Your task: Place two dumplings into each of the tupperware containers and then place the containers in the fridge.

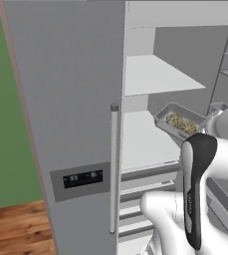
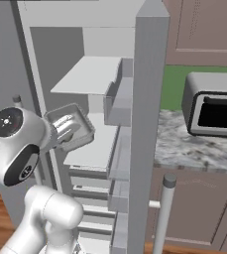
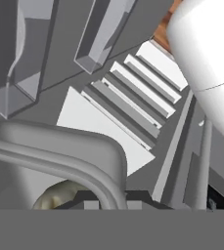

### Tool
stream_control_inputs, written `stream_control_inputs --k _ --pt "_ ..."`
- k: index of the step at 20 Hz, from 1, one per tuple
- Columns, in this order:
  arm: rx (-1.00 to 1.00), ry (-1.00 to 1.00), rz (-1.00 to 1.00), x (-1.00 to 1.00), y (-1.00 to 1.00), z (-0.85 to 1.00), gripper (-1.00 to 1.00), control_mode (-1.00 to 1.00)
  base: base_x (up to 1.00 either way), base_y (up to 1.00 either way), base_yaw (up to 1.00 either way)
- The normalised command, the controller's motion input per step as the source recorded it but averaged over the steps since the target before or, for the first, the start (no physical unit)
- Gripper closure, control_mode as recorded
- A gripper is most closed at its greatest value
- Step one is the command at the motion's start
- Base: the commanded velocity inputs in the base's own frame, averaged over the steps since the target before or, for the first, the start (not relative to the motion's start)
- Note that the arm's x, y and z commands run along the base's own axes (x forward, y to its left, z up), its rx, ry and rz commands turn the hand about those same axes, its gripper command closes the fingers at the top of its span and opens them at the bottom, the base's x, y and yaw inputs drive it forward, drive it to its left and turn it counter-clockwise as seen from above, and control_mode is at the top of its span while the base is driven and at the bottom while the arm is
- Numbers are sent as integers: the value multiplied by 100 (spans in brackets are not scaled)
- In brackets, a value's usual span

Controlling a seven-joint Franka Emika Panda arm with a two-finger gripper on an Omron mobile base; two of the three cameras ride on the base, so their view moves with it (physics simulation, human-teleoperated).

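**Hand carries the grey tub to the open fridge, middle shelf just beyond**

The hand [image 2: 60, 130] is clamped tight on the rim of the grey tupperware container [image 1: 179, 121], pinching one wall of it, with the tub sticking out ahead of the wrist toward the fridge [image 1: 70, 99] interior. From the left base camera you can see it plainly: the tub hangs tilted, its far end higher than the gripped end, in front of the middle shelf [image 1: 143, 139] and a little above it, not yet resting on anything as far as I can judge. Its long axis runs roughly along the front of the shelf, slanting inward.

So the shelf lies beyond and below the tub, and the way in looks open, with the top shelf [image 1: 155, 74] well above. The door bins [image 2: 116, 99] on the swung-open right door sit close on that side, and that's the edge I'd watch.

Inside the tub: a tan-green lumpy mass, the dumplings [image 1: 181, 124]. I'd take it for two, but they blur together and I can't count them for certain. The hand camera catches one pale lump [image 3: 55, 195] peeking from under the rounded grey rim.

The middle shelf looks bare where the tub is headed. To my eye, what's called for is a level-out, a push inward and a gentle lowering.
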Motion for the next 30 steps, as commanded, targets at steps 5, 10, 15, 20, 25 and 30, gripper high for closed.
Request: stream_control_inputs --k 5,10,15,20,25,30 --pt "2 -11 -5 0 -1 -41 100 -100 0 0 0" --pt "0 -4 0 6 0 -56 100 -100 0 0 0" --pt "0 0 0 41 0 -70 100 -100 0 0 0" --pt "0 0 0 70 0 -66 100 -100 0 0 0" --pt "0 -2 0 70 -1 -34 100 -100 0 0 0" --pt "0 0 0 59 -14 -19 100 -100 0 0 0"
